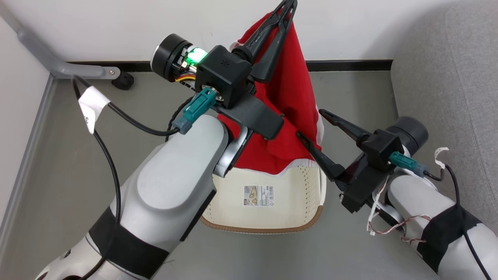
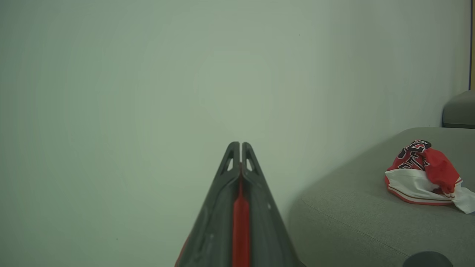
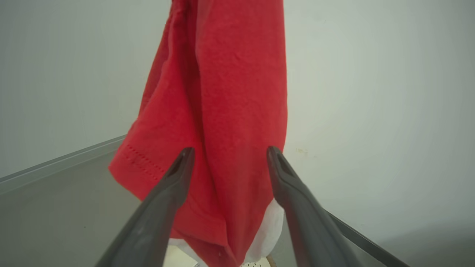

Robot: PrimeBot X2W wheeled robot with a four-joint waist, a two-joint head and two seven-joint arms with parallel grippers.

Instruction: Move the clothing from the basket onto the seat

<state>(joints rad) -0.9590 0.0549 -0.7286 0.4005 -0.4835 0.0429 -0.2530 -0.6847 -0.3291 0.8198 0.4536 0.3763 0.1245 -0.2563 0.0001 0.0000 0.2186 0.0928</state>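
Note:
Red shorts [image 1: 290, 89] with white trim hang from my left gripper [image 1: 288, 4], which is raised high and shut on their top edge. Their lower hem drapes over the far part of the cream basket [image 1: 264, 229], whose bottom shows a paper label [image 1: 258, 195]. My right gripper [image 1: 310, 123] stands open just right of the hanging cloth, level with its lower part. In the right wrist view the shorts [image 3: 222, 92] hang right in front of the open right gripper [image 3: 230, 151]. In the left wrist view the shut left gripper [image 2: 240, 145] pinches red cloth, and the jersey [image 2: 423, 174] lies crumpled on the grey seat [image 2: 352, 215].
The seat [image 1: 447, 77] rises at the right of the grey floor. A grey metal frame leg [image 1: 58, 66] with a black caster [image 1: 124, 81] stands at the upper left by the white wall. A black cable with a white tag [image 1: 91, 105] loops beside my left arm.

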